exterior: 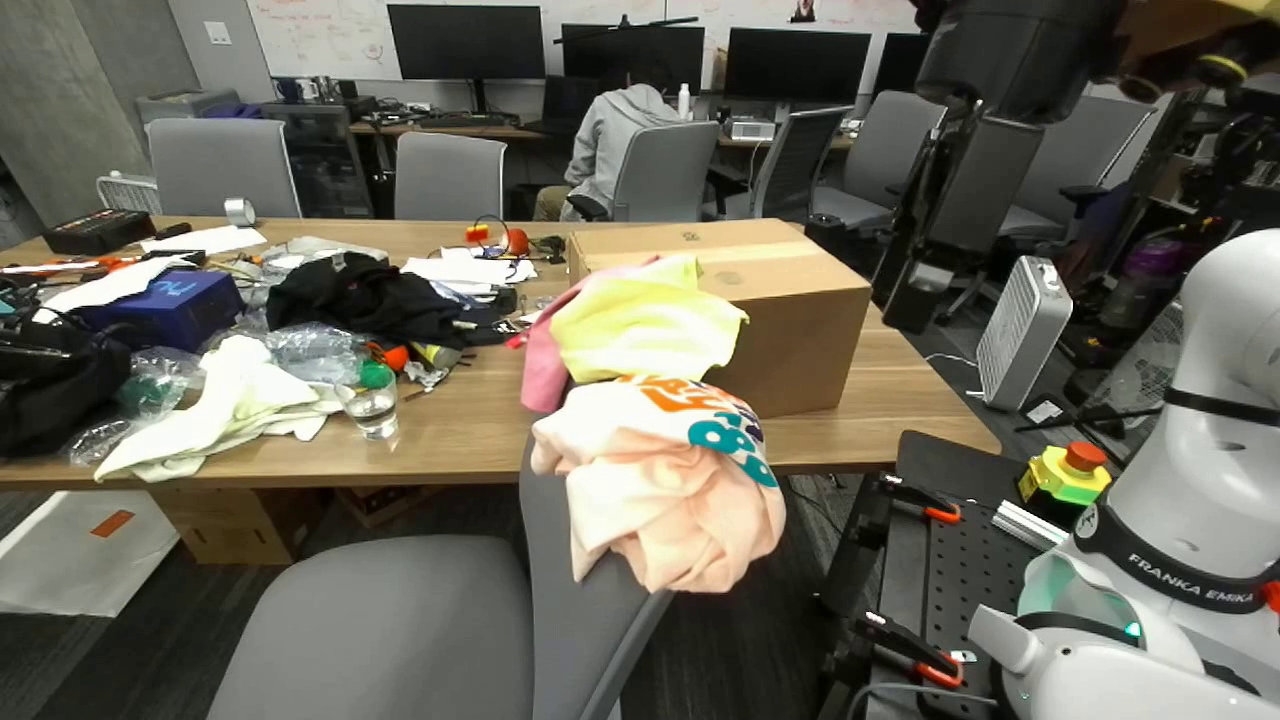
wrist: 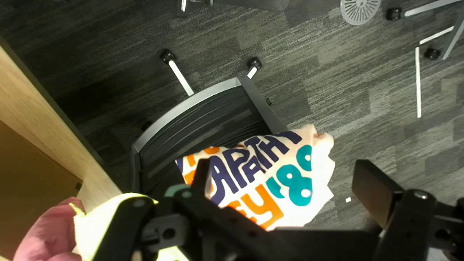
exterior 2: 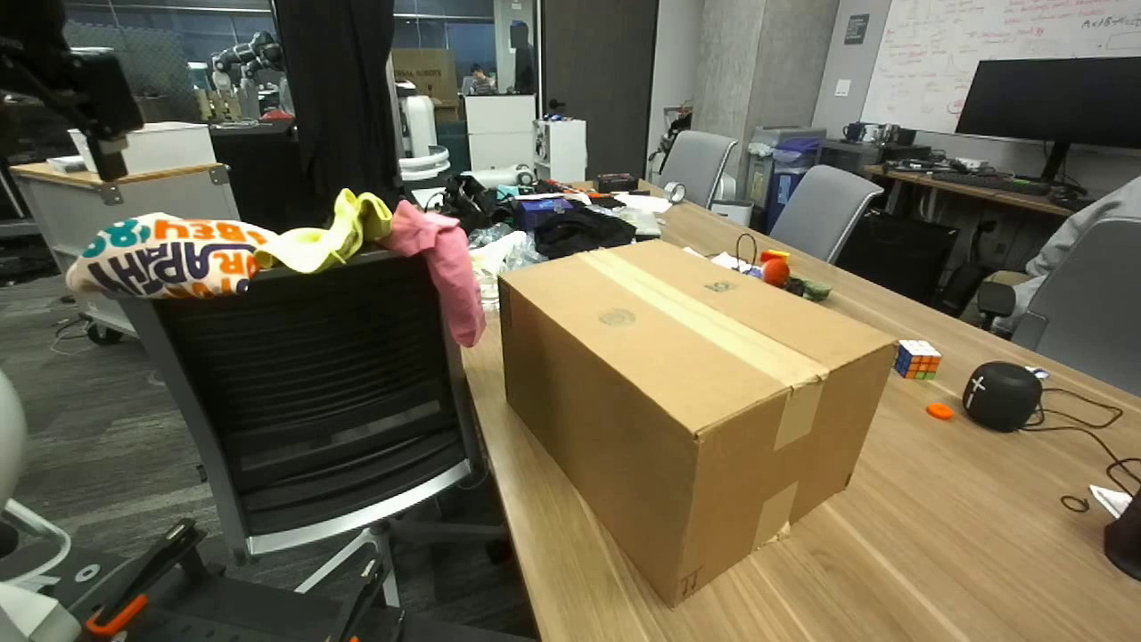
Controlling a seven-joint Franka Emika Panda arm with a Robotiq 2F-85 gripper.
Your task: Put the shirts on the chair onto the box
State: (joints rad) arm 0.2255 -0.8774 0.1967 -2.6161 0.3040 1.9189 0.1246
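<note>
Wrist view: gripper (wrist: 286, 183) has its jaws wide apart. Printed shirt (wrist: 261, 177), whitish with navy, orange and teal lettering, shows through the gap. From that shirt: back of chair (wrist: 206, 116) at 11 o'clock; yellow shirt (wrist: 99, 217) between 8 and 9, partly hidden by the gripper; pink shirt (wrist: 50, 232) farther out the same way. Table (wrist: 54, 137) between 9 and 10, cardboard box (wrist: 32, 181) at 9.

In an exterior view, a glass (exterior: 371, 410) stands on the table between 9 and 10 o'clock of the printed shirt, pale cloth (exterior: 235, 395) at the glass's 9. Printed shirt is bunched over the top of the chair back. Yellow shirt at its 12, pink shirt between 10 and 11, box at 1, on the table. Gripper up toward 2, apart from the shirts.

In an exterior view, a cube (exterior 2: 918, 359) is at the box's 3 o'clock, speaker (exterior 2: 1003, 397) farther out the same way. All three shirts lie in a row along the top of the chair: printed, yellow, pink, running 9 to 3. Box, taped along its top, at the pink shirt's 4, apart from it. Gripper at the printed shirt's 11, visible gap to the fabric.
</note>
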